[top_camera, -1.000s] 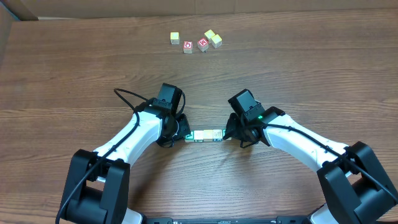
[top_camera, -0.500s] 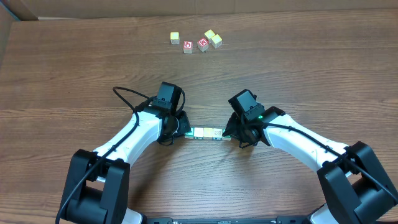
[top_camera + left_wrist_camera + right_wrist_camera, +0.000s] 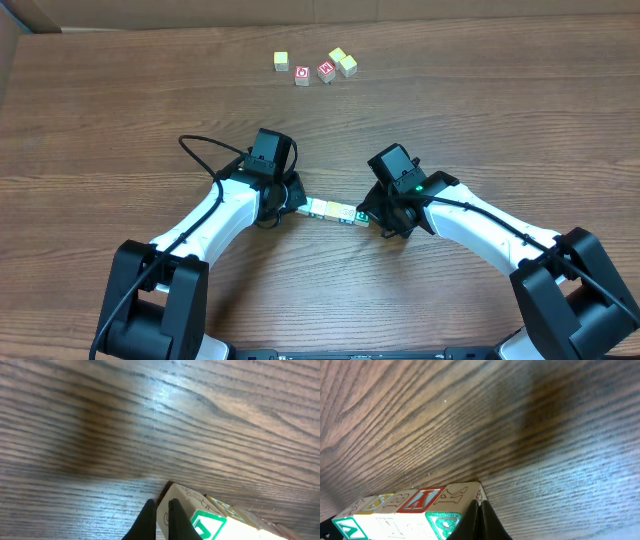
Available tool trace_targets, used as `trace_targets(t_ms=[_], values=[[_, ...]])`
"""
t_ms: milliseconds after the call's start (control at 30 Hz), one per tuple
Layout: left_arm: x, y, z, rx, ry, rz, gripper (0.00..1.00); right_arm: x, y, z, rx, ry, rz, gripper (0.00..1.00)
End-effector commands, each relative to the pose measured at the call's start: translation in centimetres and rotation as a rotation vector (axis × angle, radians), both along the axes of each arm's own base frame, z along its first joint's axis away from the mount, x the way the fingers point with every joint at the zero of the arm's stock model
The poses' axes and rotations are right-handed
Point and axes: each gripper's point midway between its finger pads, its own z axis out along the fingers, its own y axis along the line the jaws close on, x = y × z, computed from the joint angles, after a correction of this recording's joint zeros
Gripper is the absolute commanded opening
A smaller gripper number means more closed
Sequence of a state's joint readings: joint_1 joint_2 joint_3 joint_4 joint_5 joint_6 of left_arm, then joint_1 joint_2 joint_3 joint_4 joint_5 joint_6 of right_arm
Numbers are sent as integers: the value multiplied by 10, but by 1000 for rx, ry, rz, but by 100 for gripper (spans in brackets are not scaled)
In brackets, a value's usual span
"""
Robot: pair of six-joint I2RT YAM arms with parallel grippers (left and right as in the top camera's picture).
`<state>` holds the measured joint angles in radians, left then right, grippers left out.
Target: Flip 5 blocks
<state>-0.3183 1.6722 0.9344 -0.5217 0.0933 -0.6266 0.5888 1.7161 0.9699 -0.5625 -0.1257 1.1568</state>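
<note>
Compared with one second before, the row of blocks is placed a little farther from the robot base and is slightly slanted, its left end lying farther away than its right end; only the left gripper is shifted together with it. The row is found near the middle of the table, between the two grippers. The left gripper is pressed against the left end of the row, and the right gripper against the right end. In both wrist views the fingers are clenched together with nothing between them, and only their tips are touching the last block. Green letters and one red frame are seen on the row in the right wrist view. Whether the row is resting on the wood or is raised cannot be told. Five loose cubes are scattered near the far side of the table, well apart from the row, two of them with red faces
</note>
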Motion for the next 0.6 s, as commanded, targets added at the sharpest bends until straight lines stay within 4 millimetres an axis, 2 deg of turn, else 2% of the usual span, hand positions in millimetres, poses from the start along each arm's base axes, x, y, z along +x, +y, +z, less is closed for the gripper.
trace_targets(t_ms=[0,267,567], values=[[-4,-11,-3,-50,17,-18,4,-7,15,4,86,54,-46,4],[-1,-8,-3,-30,1,-10,4,-14,23,4,105,94,-123,4],[5,-6,-2,-15,-26,-2,4,-32,42,4,128,164,-238,4]])
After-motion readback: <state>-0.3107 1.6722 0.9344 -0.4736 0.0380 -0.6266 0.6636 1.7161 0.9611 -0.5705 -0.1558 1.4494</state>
